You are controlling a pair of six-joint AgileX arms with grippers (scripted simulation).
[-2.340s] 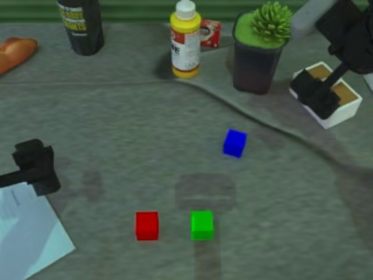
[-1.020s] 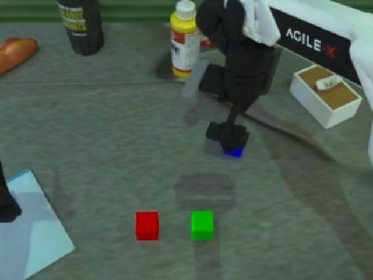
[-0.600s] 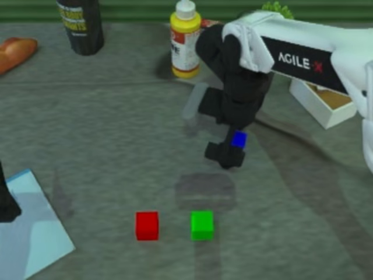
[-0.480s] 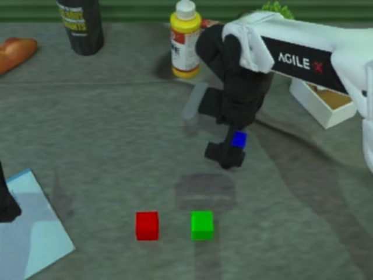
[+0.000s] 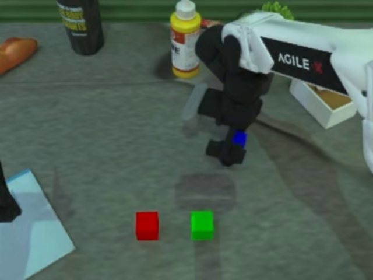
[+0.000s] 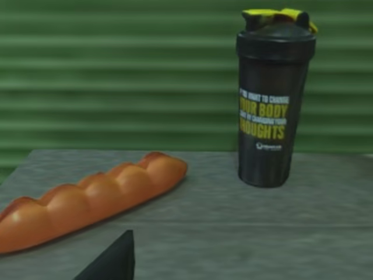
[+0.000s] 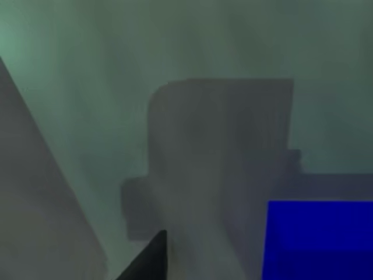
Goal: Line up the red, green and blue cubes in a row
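Note:
The red cube (image 5: pixel 147 225) and the green cube (image 5: pixel 202 225) sit side by side near the table's front, a small gap between them. My right gripper (image 5: pixel 231 149) hangs above the middle of the table, open by the blue cube (image 5: pixel 238 138), which rests on the surface. In the right wrist view the blue cube (image 7: pixel 319 239) fills one corner beside a dark fingertip (image 7: pixel 152 258), over the gripper's shadow on the cloth. My left gripper (image 5: pixel 6 204) is parked at the table's left edge, open; one fingertip (image 6: pixel 115 263) shows in its wrist view.
Along the back stand a black shaker (image 5: pixel 81 23), a yellow bottle (image 5: pixel 185 41) and a white box with a brown top (image 5: pixel 326 102). A bread loaf (image 5: pixel 14 52) lies at the back left. A pale blue sheet (image 5: pixel 32 233) covers the front left corner.
My right arm swung in from the back right to the blue cube. The left arm drew back to the left edge.

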